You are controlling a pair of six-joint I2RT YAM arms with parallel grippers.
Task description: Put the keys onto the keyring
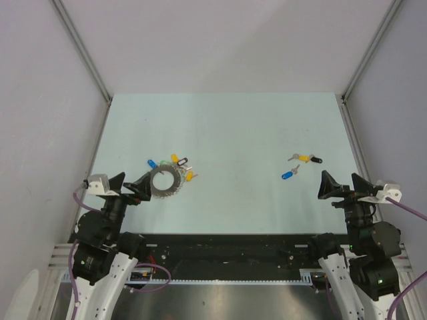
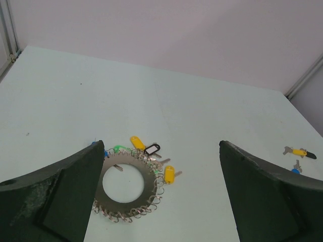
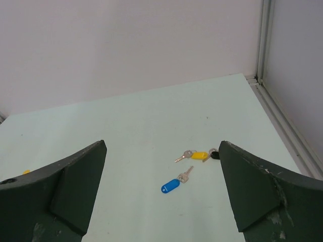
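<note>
**Q:** so what are the arms doing here, holding anything?

**A:** nope, both are folded at the near edge, wrists aimed toward the far side. left gripper (image 1: 132, 180) is spread wide with nothing in it, right gripper (image 1: 341, 181) same deal, wide apart and bare

**Q:** and the keyring?

**A:** keyring (image 1: 154, 181) lies flat on the table (image 1: 227, 127) on the left side, just beyond the left gripper. from the left wrist cam it sits low between the fingers, its left edge hidden behind the left finger (image 2: 60, 191). a few keys (image 2: 169, 174) with yellow, black, green and blue heads bunch along its far and right rim

**Q:** any others?

**A:** three loose keys (image 1: 303, 159) on the right, a bit far-left of the right gripper. yellow and black lie together, blue slightly nearer, all well apart from the ring
</note>
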